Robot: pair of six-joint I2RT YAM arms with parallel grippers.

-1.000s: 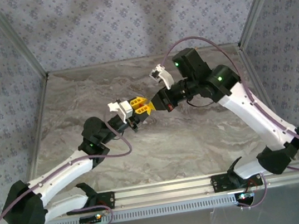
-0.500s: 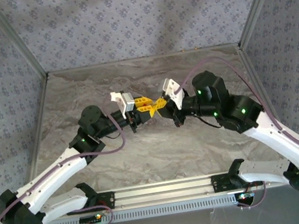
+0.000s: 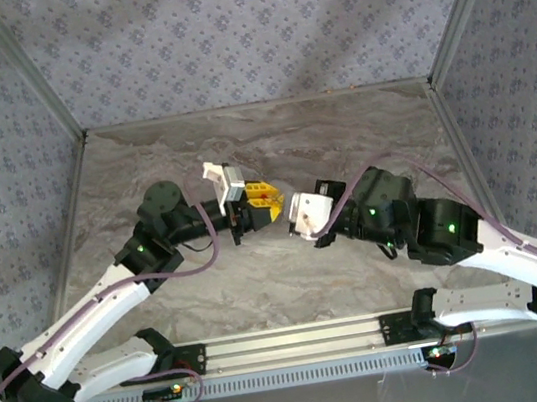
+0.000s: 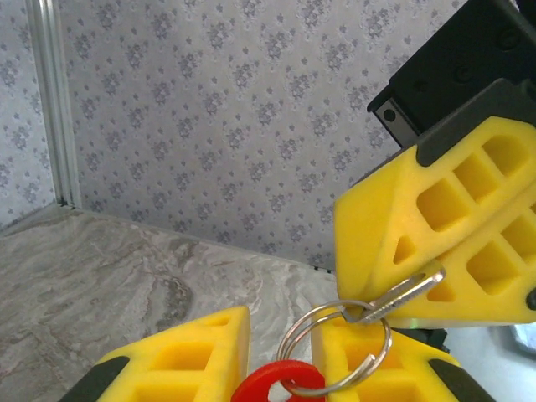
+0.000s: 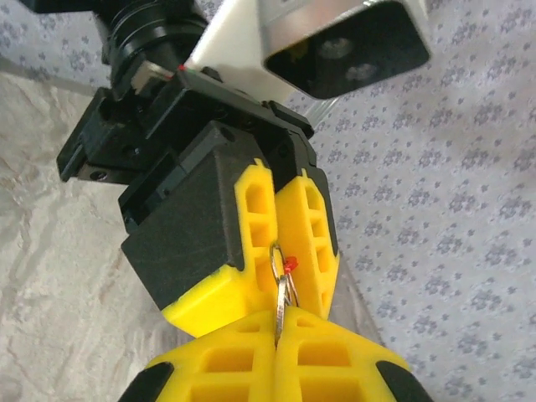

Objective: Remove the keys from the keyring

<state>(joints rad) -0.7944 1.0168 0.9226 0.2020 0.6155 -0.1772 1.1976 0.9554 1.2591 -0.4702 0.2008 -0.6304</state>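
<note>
The keyring is a small red tag [image 4: 276, 383] on a silvery split ring [image 4: 335, 347]. My left gripper [image 4: 285, 335] is shut on it, with the tag pinched between its yellow fingers [image 5: 255, 218]. A silvery key [image 4: 404, 291] hangs on that ring. My right gripper [image 5: 278, 322] is shut on the key, which shows edge-on between its pads. In the top view the left gripper [image 3: 269, 205] and the right gripper [image 3: 290, 208] meet tip to tip above the middle of the table, and the ring and key are too small to make out there.
The marbled grey table [image 3: 142, 169] lies under both arms. Patterned walls with metal corner posts [image 3: 28, 80] close it in at the back and sides. A metal rail [image 3: 290, 344] carrying the arm bases runs along the near edge.
The right arm has swung up and toward the near side, its wrist turning. The left gripper shifted slightly right. Both grips stayed shut.
</note>
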